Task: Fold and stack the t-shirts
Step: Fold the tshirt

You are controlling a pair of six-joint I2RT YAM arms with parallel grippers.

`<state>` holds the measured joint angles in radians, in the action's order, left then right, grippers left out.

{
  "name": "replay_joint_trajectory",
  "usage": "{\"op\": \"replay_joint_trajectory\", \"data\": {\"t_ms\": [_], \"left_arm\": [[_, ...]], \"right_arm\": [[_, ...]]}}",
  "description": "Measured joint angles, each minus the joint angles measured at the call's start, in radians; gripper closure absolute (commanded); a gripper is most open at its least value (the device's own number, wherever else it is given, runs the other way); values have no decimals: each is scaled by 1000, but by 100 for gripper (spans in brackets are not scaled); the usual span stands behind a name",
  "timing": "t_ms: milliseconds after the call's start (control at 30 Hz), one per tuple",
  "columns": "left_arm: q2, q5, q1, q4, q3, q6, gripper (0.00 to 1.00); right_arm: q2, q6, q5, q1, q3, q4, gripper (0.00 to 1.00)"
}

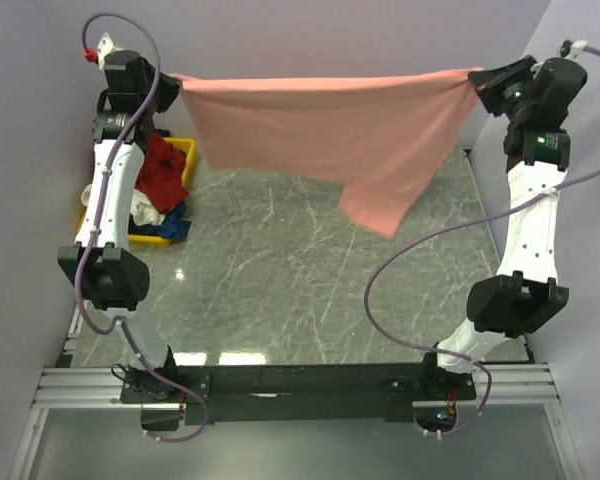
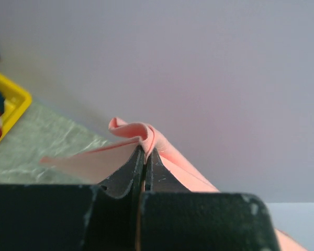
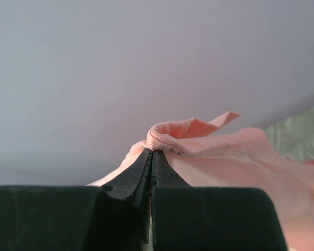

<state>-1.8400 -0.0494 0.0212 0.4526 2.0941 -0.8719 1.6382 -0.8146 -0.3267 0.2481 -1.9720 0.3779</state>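
Note:
The salmon-pink t-shirt (image 1: 330, 130) hangs stretched in the air across the back of the table, held by two corners, with a flap drooping at the lower right. My left gripper (image 1: 172, 85) is shut on its left corner, seen as a pink fold (image 2: 141, 135) pinched at the fingertips. My right gripper (image 1: 477, 82) is shut on the right corner, a bunched pink hem (image 3: 170, 137). Other t-shirts, dark red (image 1: 160, 172), white and blue (image 1: 175, 226), lie piled in the tray at the left.
A yellow plastic tray (image 1: 187, 150) sits at the back left beside the left arm; its corner shows in the left wrist view (image 2: 13, 104). The grey marble tabletop (image 1: 280, 290) lies under the hanging shirt. Lilac walls close the back and sides.

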Motion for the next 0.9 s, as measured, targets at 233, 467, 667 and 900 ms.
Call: {"op": "replay_joint_trajectory", "data": {"t_ms": [233,467,667,900], "left_arm": [[101,14,-15,-98,-122,17,100],[313,26,-40,-203,-645,11,100],[399,34,-39,-257,-1085,-32,100],[466,26,-34,-277,-1435,-113,100]], "right_arm": [[-123,-7,-1,0,151,-125,100],[-348,-8,-7,1,736,-227,100],[-388,2,6,1,1133,-230,100],[-389,42,52,13,1355,-193,100]]}}
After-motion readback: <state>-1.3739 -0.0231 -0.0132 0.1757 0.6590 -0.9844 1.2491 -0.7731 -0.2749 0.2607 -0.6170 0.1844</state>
